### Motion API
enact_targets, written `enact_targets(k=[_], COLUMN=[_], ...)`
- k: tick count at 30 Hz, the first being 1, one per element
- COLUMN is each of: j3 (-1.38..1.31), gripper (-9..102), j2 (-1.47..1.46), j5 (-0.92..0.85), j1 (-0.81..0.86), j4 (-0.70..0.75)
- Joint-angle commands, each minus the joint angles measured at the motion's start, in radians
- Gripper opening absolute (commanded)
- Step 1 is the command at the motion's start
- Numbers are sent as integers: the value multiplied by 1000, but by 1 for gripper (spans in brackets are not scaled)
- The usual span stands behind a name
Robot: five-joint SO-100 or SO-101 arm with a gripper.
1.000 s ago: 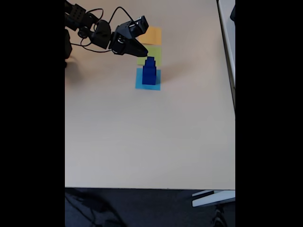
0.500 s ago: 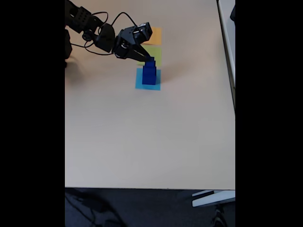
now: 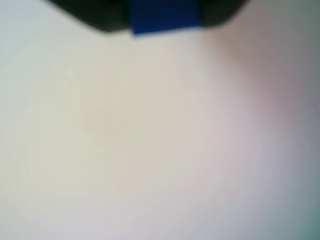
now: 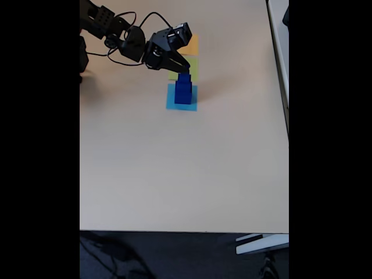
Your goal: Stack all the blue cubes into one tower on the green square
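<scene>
End effector point(image 4: 183, 72) grips one small blue cube point(image 3: 164, 16) atop the tower point(image 4: 183, 92) of about three cubes.

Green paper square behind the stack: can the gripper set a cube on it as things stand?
Probably yes. The yellow-green paper square looks mostly bare; the dark blue cube tower stands on the light-blue paper square in front, and the gripper grips the cube at its top.

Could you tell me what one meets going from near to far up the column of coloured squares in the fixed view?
Light-blue square with the tower on it → green square → orange square.
</scene>
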Motion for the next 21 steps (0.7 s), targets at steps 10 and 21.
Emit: enact_targets(k=[10, 21], j3=[-61, -26], gripper=[0, 0], j2=[-26, -34], j5=[34, 37], j1=[-28, -26], j4=[-9, -34])
